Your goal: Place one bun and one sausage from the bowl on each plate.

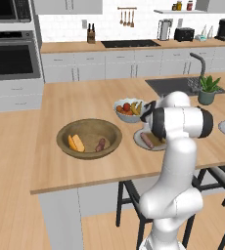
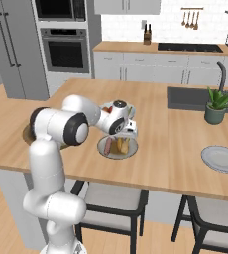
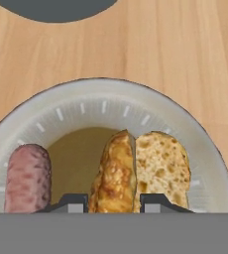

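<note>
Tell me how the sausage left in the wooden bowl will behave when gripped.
The sausage looks short and rounded, so it may roll on the bowl's curved floor if nudged. Its smooth skin could slip between the fingers. It probably stays stiff, not floppy.

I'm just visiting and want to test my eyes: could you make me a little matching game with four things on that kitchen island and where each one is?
Things:
1. wooden bowl
2. near plate
3. far plate
4. potted plant

Places or states:
A. bare, with no food on it
B. beside the sink
C. holds one bun and one sausage, under the gripper
D. has one bun and one sausage left in it

Pairs: 1-D, 2-C, 3-A, 4-B
</note>
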Tool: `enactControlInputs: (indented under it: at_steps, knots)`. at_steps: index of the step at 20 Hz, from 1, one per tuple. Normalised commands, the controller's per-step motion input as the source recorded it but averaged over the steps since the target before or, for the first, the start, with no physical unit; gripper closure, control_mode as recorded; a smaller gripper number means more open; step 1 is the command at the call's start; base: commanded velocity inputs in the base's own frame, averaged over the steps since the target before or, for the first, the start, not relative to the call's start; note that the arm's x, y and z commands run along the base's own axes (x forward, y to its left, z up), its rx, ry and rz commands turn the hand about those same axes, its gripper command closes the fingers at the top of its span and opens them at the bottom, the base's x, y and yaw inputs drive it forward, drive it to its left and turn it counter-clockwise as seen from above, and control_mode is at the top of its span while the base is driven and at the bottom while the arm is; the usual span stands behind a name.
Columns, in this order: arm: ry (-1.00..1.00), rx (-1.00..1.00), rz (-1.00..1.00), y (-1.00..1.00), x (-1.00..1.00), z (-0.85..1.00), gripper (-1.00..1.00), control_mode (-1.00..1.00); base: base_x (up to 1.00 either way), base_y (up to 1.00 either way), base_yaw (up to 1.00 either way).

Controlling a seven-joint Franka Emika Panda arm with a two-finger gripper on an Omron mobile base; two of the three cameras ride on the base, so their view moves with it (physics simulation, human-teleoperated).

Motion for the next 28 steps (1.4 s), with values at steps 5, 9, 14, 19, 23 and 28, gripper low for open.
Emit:
enactControlInputs:
  at_steps: [5,9,14,19,23,28]
  knots:
    - [0.0,0.0,0.0,0.0,0.0,-0.11,1.0,-1.0,0.0,0.0,0.0]
    - [0.0,0.0,0.0,0.0,0.01,0.0,1.0,-1.0,0.0,0.0,0.0]
    - [0.0,0.0,0.0,0.0,0.0,0.0,-1.0,-1.0,0.0,0.0,0.0]
    - [0.0,0.0,0.0,0.0,0.0,0.0,-1.0,-1.0,0.0,0.0,0.0]
    - [0.01,0.0,0.0,-0.05,0.0,0.03,-1.0,-1.0,0.0,0.0,0.0]
    - [0.23,0.0,0.0,0.05,-0.27,0.87,-1.0,-1.0,0.0,0.0,0.0]
